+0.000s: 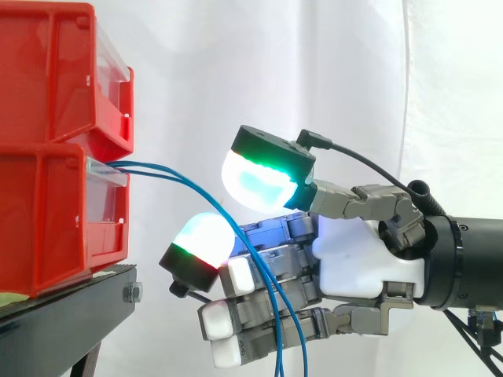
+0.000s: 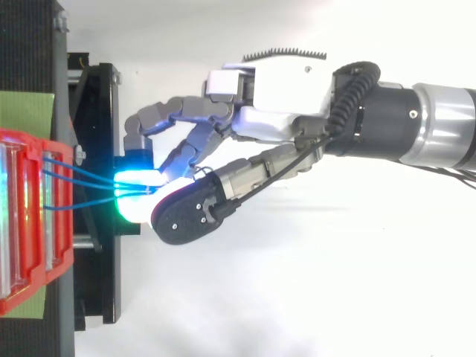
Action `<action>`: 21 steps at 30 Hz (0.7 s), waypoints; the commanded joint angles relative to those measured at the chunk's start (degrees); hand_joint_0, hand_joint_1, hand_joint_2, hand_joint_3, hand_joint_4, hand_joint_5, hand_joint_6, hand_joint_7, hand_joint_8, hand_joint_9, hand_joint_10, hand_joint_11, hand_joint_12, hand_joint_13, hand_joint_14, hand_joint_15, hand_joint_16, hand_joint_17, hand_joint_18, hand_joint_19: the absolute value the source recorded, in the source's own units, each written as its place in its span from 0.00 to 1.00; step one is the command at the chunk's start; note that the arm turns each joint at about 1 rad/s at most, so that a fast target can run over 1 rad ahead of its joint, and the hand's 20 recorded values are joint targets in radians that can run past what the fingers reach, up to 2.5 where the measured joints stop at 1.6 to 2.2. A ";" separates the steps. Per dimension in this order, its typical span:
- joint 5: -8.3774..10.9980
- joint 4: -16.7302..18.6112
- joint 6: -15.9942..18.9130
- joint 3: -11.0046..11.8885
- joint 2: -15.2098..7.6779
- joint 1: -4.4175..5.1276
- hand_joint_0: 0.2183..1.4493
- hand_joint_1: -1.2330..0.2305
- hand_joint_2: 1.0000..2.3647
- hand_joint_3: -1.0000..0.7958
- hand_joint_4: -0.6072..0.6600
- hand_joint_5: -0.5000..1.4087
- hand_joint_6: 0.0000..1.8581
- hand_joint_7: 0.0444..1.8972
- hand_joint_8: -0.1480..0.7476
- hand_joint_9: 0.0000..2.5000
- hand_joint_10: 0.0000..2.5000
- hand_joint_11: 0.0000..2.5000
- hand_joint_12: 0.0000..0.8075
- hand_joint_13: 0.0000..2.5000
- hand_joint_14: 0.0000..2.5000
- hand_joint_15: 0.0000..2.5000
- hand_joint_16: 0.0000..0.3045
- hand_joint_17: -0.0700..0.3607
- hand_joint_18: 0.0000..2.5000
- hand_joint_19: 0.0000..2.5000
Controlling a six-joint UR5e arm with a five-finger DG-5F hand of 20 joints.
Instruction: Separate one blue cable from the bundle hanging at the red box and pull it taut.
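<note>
While the bundle hangs slack, you are at the separating step, by this reading; the pull has not begun. Nearest the side camera, the cables (image 1: 157, 170) leave the slot between the two stacked red bins (image 1: 47, 196), which sit on the stand (image 1: 71, 314). The strands arc rightward together, then part and drop across the front of the hand (image 1: 354, 251) to the bottom edge. None is taut. Behind them the hand reaches in from the right, level with the bundle and just beside the bins. From above, the strands converge where they meet the hand (image 2: 275, 111). Whether it grips a strand or merely brackets the bundle, you cannot tell. Farthest back hangs the curtain (image 1: 196, 78). Your next move calls for securing one strand alone and letting the others fall free. Then draw away from the bins until the sag is gone.
</note>
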 commanded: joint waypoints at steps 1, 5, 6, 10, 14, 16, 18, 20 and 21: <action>-0.06 0.11 0.00 0.00 0.09 -0.51 0.34 0.40 0.01 0.38 0.61 0.19 0.33 0.60 0.56 0.40 0.01 0.25 0.42 0.35 0.01 0.19 0.12 0.36 0.25 0.17; -0.14 0.11 -0.18 0.00 0.35 -0.69 0.33 0.41 0.01 0.38 0.60 0.18 0.38 0.54 0.56 0.40 0.01 0.26 0.43 0.36 0.01 0.20 0.12 0.36 0.25 0.17; -0.41 0.02 -0.44 0.00 0.61 -0.87 0.33 0.41 0.01 0.39 0.60 0.17 0.40 0.51 0.57 0.40 0.01 0.26 0.43 0.36 0.01 0.19 0.13 0.36 0.25 0.17; -0.50 -0.33 -1.59 0.00 1.67 -1.13 0.33 0.41 0.02 0.43 0.61 0.15 0.46 0.48 0.57 0.40 0.01 0.29 0.43 0.36 0.01 0.20 0.13 0.36 0.25 0.17; -0.58 -1.12 -1.76 0.00 2.28 -1.31 0.33 0.39 0.02 0.45 0.61 0.15 0.48 0.48 0.59 0.39 0.01 0.31 0.44 0.36 0.01 0.20 0.13 0.37 0.25 0.17; -0.76 -2.00 -2.11 0.00 2.64 -1.31 0.34 0.38 0.02 0.45 0.61 0.15 0.49 0.47 0.59 0.39 0.01 0.32 0.44 0.35 0.01 0.20 0.13 0.37 0.25 0.17; -0.76 -2.53 -2.64 0.00 3.07 -1.31 0.35 0.36 0.02 0.45 0.58 0.15 0.50 0.49 0.59 0.39 0.01 0.33 0.44 0.35 0.01 0.20 0.13 0.37 0.25 0.17; -0.76 -2.62 -2.91 0.00 3.07 -1.31 0.37 0.34 0.02 0.45 0.56 0.15 0.50 0.51 0.59 0.39 0.01 0.34 0.44 0.35 0.01 0.20 0.13 0.37 0.25 0.17; -0.76 -2.53 -2.91 0.00 3.07 -1.31 0.38 0.32 0.02 0.45 0.55 0.14 0.51 0.53 0.59 0.39 0.01 0.35 0.44 0.35 0.01 0.20 0.13 0.37 0.26 0.17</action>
